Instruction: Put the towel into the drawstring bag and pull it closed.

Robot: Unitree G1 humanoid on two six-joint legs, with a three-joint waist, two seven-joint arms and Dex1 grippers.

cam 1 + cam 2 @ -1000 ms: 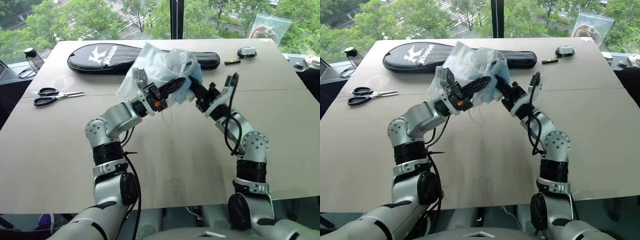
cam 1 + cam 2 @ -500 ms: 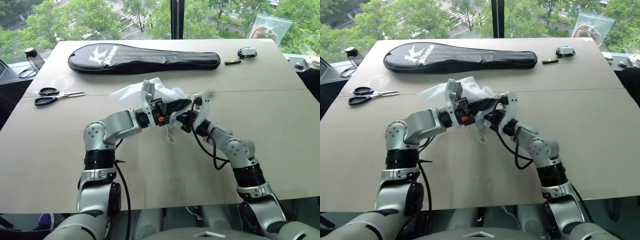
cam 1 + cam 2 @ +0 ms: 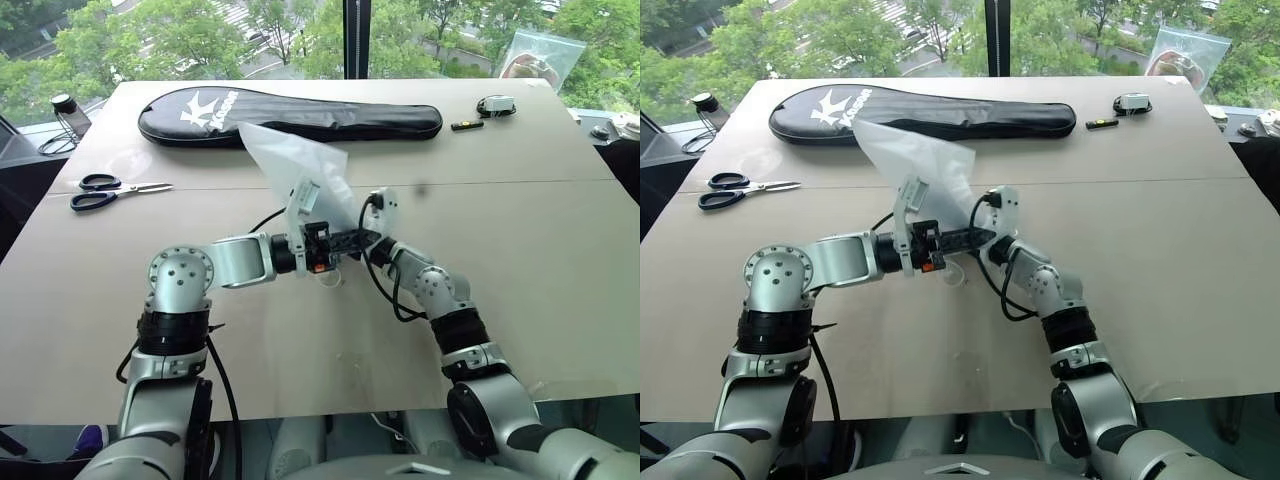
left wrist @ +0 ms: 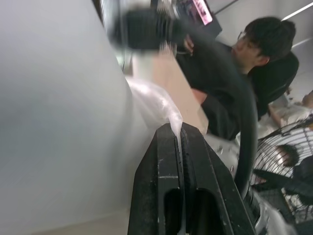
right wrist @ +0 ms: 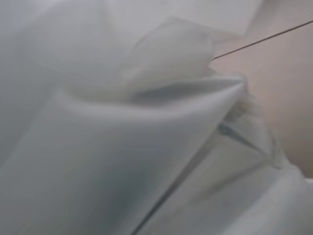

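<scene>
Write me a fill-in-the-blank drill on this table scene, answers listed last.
1. The left gripper is shut on the white drawstring ____.
2. The scissors lie on the robot's ____ side of the table.
3. The long black racket cover lies ____ the drawstring bag, nearer the window.

Answers: bag; left; behind

An office or lab test room, high up: a broad plain desk (image 3: 520, 260) stands against a tall window (image 3: 200, 35) over treetops, and a person (image 4: 244, 83) sits beside a fan (image 4: 288, 161), with loose scissors (image 3: 105, 192) nearby.
</scene>
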